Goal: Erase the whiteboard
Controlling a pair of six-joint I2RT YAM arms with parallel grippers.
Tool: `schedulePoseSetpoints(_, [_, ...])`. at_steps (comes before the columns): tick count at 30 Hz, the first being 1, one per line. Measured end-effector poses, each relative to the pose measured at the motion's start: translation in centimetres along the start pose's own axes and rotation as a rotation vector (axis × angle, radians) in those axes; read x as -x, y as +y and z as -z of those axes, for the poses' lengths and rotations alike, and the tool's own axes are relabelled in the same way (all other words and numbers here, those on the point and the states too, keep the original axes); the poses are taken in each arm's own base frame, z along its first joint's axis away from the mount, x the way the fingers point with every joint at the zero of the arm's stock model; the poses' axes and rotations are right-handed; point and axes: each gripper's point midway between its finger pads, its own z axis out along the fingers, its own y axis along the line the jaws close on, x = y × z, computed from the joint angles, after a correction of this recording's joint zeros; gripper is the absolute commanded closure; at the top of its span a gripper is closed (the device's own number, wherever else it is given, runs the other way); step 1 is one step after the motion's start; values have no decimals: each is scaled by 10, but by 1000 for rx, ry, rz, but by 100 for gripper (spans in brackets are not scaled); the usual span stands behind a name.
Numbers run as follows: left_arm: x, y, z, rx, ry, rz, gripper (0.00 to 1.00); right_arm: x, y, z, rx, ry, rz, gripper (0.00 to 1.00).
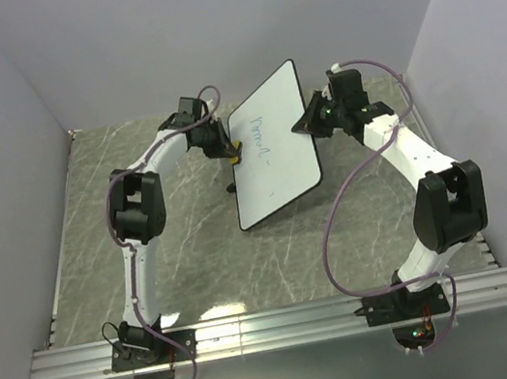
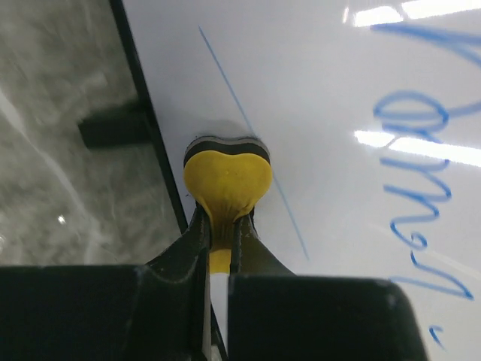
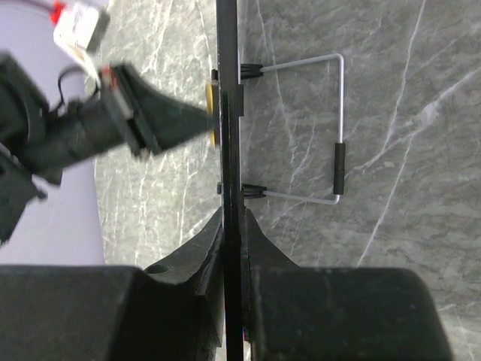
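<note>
The whiteboard [image 1: 280, 170] is being pinched edgewise by the right claw [image 3: 231, 222]; the left claw [image 2: 220, 226], clamping the eraser [image 2: 227, 180], should be pressing flat across the blue writing [image 2: 417, 143].

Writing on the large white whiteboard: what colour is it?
Blue marker writing on the flat white whiteboard, clearest in left wrist view.

The whiteboard [image 1: 276, 151] is standing tilted on the worktop [image 1: 186, 250], in its far half, about midway between the left and right edges. Its long sides are running roughly straight from near to far. It is showing a white face, rounded corners and a thin black rim. Blue handwriting [image 2: 417, 143] is still sitting on the face, with a thin blue line [image 2: 248, 128] slanting beside it. A wire stand [image 3: 338, 128] is sticking out behind.
</note>
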Motion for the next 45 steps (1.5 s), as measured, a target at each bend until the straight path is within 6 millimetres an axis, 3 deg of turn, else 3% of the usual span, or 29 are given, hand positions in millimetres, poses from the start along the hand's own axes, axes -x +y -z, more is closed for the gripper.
schedulePoseSetpoints(4, [23,0,-7,-1,-25,-31,100,-1,0,2,-7,9,4,100])
schedulePoseSetpoints(9, [14,-6,-1,-6,-35,-88,100,-4,4,3,-7,42,10,100])
schedulePoseSetpoints(12, [-15,-23,12,-18,-6,-136,100,-4,7,2,-5,63,9,100])
schedulePoseSetpoints(18, [-94,-84,51,-84,57,-271,100,-1,10,-1,-7,86,10,100])
schedulePoseSetpoints(21, [-127,-104,62,-122,95,-307,100,1,11,-5,2,89,26,100])
schedulePoseSetpoints(25, [-155,-112,66,-162,143,-296,100,2,16,-7,34,98,56,100])
schedulePoseSetpoints(34, [-149,-123,63,-188,251,-213,100,3,19,-7,66,97,104,100])
schedulePoseSetpoints(40, [-143,-165,71,-295,254,-267,100,2,19,-7,62,98,93,100])
schedulePoseSetpoints(45, [-158,-196,76,-387,279,-302,100,1,18,-7,67,102,106,100])
